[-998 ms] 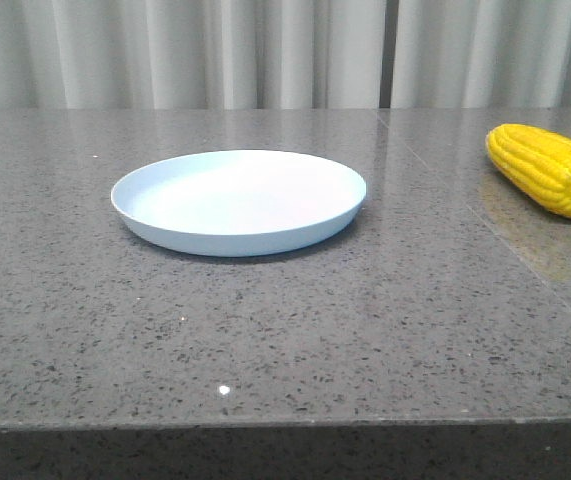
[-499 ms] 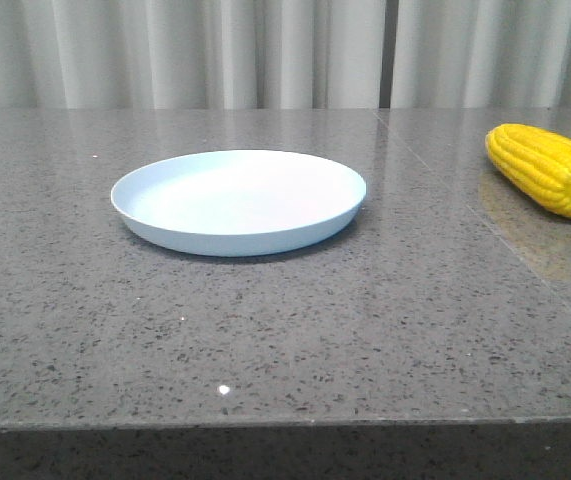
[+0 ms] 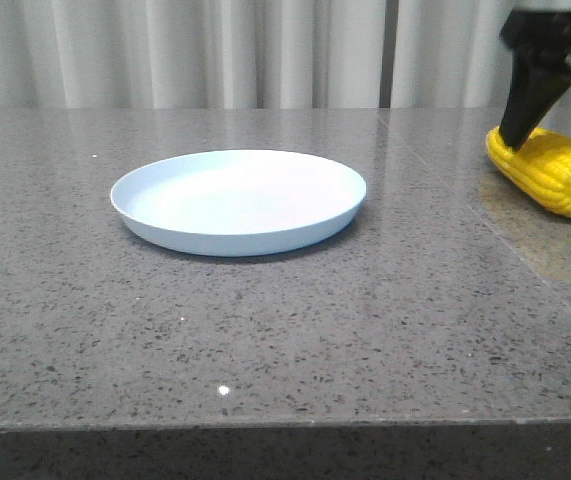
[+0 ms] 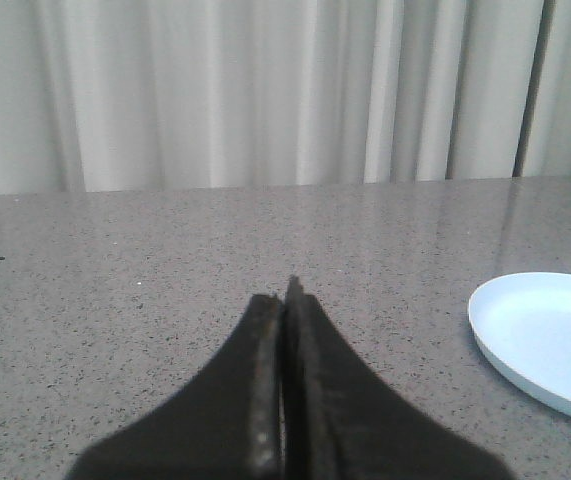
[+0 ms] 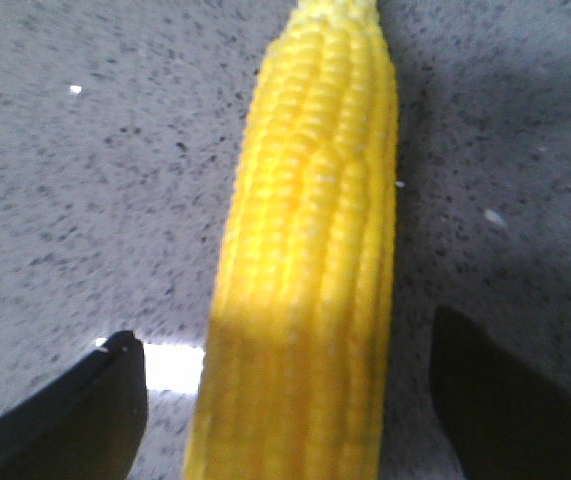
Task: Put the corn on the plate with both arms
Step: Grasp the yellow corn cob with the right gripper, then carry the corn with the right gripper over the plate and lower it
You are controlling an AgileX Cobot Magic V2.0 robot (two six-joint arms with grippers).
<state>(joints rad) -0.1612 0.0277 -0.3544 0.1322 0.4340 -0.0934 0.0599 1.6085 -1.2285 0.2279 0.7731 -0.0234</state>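
The pale blue plate (image 3: 237, 243) rests on the grey stone table, a little left of centre, with nothing on it. The yellow corn (image 3: 548, 170) lies at the far right, stub end toward the front. My right gripper (image 3: 555, 140) has come down over it and stands open. In the right wrist view the corn (image 5: 310, 250) runs between the two dark fingers (image 5: 70, 415), with a gap on each side. My left gripper (image 4: 285, 300) is shut on nothing, high over bare table, with the plate's rim (image 4: 480, 325) off to one side. It does not show in the front view.
The speckled grey table (image 3: 265, 330) ends at its front edge near the bottom of the front view. A seam (image 3: 445, 190) in the stone runs between plate and corn. White curtains (image 3: 215, 50) hang behind.
The right gripper has come down into the front view over the corn. Corn and plate have not moved.
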